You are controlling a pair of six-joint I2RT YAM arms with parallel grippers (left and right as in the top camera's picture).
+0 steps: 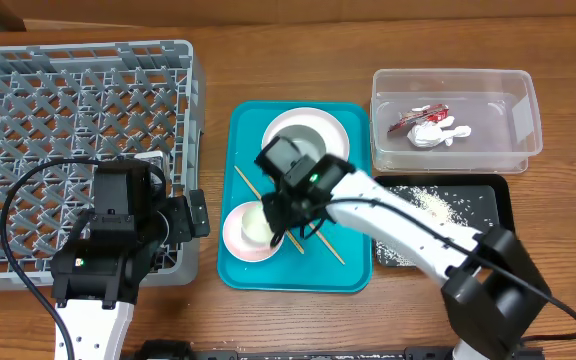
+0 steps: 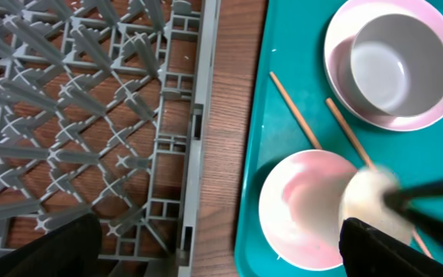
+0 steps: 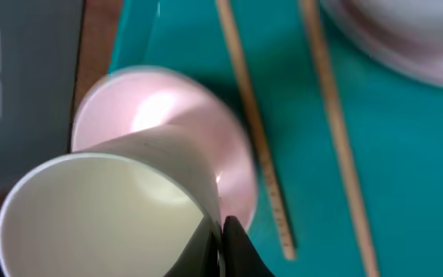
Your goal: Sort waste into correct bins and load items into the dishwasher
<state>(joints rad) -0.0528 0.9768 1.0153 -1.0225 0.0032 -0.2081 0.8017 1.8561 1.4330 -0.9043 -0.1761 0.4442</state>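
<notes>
My right gripper (image 3: 220,238) is shut on the rim of the small white cup (image 3: 106,211), held tilted over the pale pink bowl (image 1: 238,228) on the teal tray (image 1: 353,270). The cup also shows in the overhead view (image 1: 259,221) and the left wrist view (image 2: 371,201). The grey bowl (image 1: 306,140) sits on the white plate (image 1: 336,128). Two chopsticks (image 3: 256,135) lie on the tray. My left gripper (image 2: 218,254) is open over the edge of the grey dish rack (image 1: 78,90). The clear tub (image 1: 523,95) holds the red wrapper (image 1: 413,117) and white tissue (image 1: 438,133). Rice (image 1: 436,205) lies in the black tray (image 1: 493,200).
Bare wooden table (image 1: 568,260) lies right of the black tray and in a strip between rack and teal tray (image 1: 213,130). The right arm (image 1: 408,230) stretches across the teal tray's right side and the black tray's corner.
</notes>
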